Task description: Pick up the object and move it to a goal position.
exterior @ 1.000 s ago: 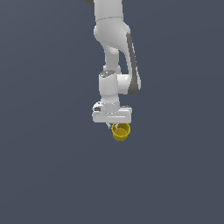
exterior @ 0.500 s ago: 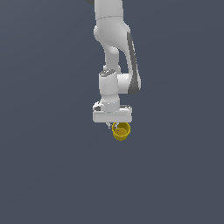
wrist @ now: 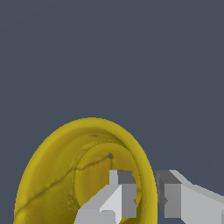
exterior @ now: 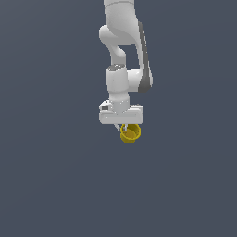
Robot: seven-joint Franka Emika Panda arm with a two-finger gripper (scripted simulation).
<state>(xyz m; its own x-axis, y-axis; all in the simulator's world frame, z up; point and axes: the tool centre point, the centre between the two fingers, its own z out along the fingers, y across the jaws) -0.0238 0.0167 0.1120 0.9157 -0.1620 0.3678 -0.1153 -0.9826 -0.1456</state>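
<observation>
The arm (exterior: pixel 124 51) is holding the gripper (exterior: pixel 125 126) against a flat grey background. The fingers (wrist: pixel 120 197) are pinching one wall of the yellow cup (exterior: pixel 130 133), which is hanging tilted. Risk: this rim-only hold is allowing rotation or slipping during transport.

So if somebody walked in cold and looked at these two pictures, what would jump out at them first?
The yellow cup, the only colour against flat grey, hangs from the white arm near the middle of the exterior view. In the wrist view it looms large, its hollow inside open to the camera. The claw pinches the cup's wall, one finger inside the rim and the other outside.
</observation>
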